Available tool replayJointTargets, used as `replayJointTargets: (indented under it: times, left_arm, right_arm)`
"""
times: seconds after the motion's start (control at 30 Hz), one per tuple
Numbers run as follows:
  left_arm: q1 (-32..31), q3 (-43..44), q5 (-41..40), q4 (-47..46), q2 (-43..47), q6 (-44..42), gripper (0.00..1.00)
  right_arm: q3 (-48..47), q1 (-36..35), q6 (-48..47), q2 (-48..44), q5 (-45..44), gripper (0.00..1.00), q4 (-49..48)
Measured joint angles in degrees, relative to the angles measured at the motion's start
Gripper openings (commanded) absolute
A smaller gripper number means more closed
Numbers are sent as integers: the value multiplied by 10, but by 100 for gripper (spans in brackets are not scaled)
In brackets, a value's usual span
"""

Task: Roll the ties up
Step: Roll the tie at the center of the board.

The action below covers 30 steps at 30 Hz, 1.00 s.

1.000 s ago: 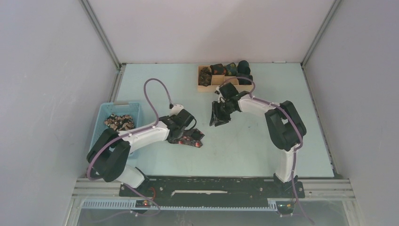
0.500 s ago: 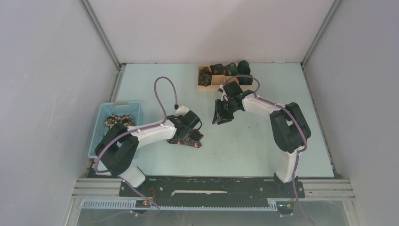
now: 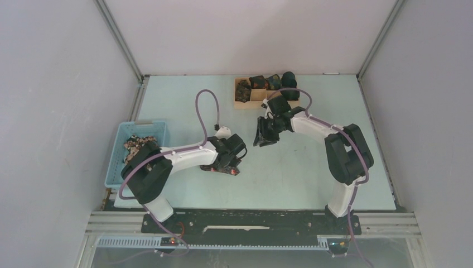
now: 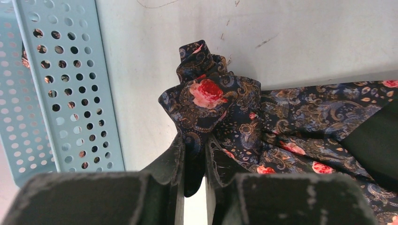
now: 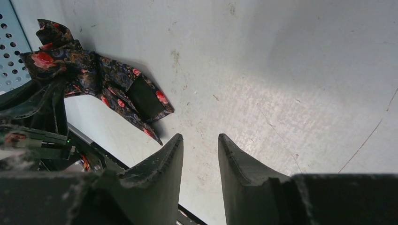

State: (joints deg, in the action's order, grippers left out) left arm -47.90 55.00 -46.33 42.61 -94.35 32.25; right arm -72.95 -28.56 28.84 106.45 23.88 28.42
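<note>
A dark floral tie [image 4: 281, 126] lies bunched on the table, one end twisted into a small upright knot [image 4: 206, 89]. My left gripper [image 4: 195, 147] is shut on a fold of this tie, dark cloth pinched between its fingers. From above, the left gripper [image 3: 234, 158] sits over the tie [image 3: 226, 168] near the table's middle. My right gripper [image 3: 260, 137] hangs open and holds nothing, a little to the right and farther back. In the right wrist view its fingertips [image 5: 200, 138] point at bare table, with the tie [image 5: 112, 86] off to the left.
A light-blue perforated basket [image 3: 120, 139] at the left holds more bunched ties [image 3: 139, 145]; its wall [image 4: 61, 84] stands close to the left gripper. A wooden divided tray [image 3: 245, 104] at the back holds several rolled ties [image 3: 270, 82].
My left arm has swung its elbow and wrist to the right while still holding the tie. The right gripper has drifted slightly back and to the right, still open.
</note>
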Motion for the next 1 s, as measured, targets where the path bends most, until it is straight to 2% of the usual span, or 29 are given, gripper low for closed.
replayJointTargets:
  times: [0.53,1.0]
  left_arm:
    - [-44,41,-33,30,-57,-2,6]
    - [-45,45,-30,41,-40,5,49]
  right_arm:
    - [17,10,0,-5,0,36,-1]
    - [15,1,2,-5,26,37,-37]
